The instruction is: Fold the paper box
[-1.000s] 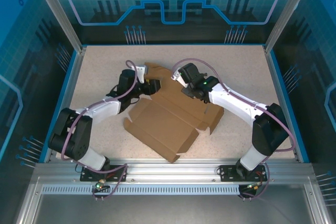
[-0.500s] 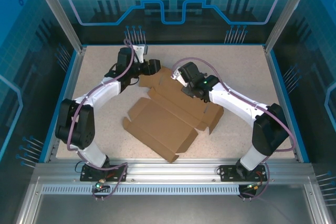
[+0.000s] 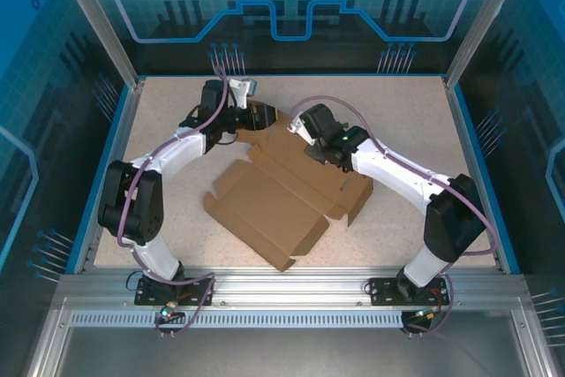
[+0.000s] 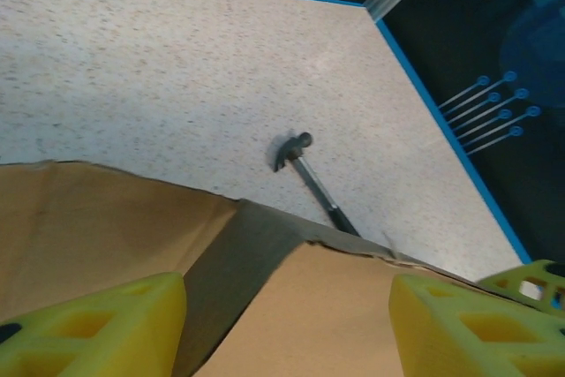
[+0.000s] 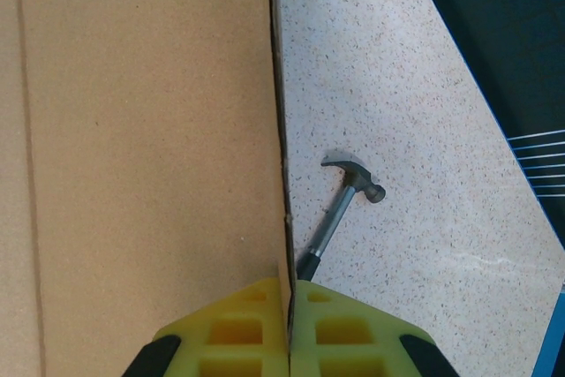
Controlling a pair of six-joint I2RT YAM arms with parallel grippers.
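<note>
Your plain brown cardboard mailer box [image 3: 274,209] sits mid-frame on the speckled tabletop [image 3: 397,103]. Your right gripper [image 5: 289,328] has its jaws pinching the box's upper edge. Your left gripper [image 4: 287,320] hovers by the upper flap, jaws spread. A small dark hammer [image 5: 340,208] lies beside the box.

1. One brown cardboard box [image 3: 274,209].
2. One small dark hammer [image 5: 340,209].
3. Two arms: the left arm [image 3: 168,161] and the right arm [image 3: 397,174].
4. Two grippers: the left gripper [image 4: 287,297] and the right gripper [image 5: 290,306].
5. One speckled tabletop [image 3: 397,103].
</note>
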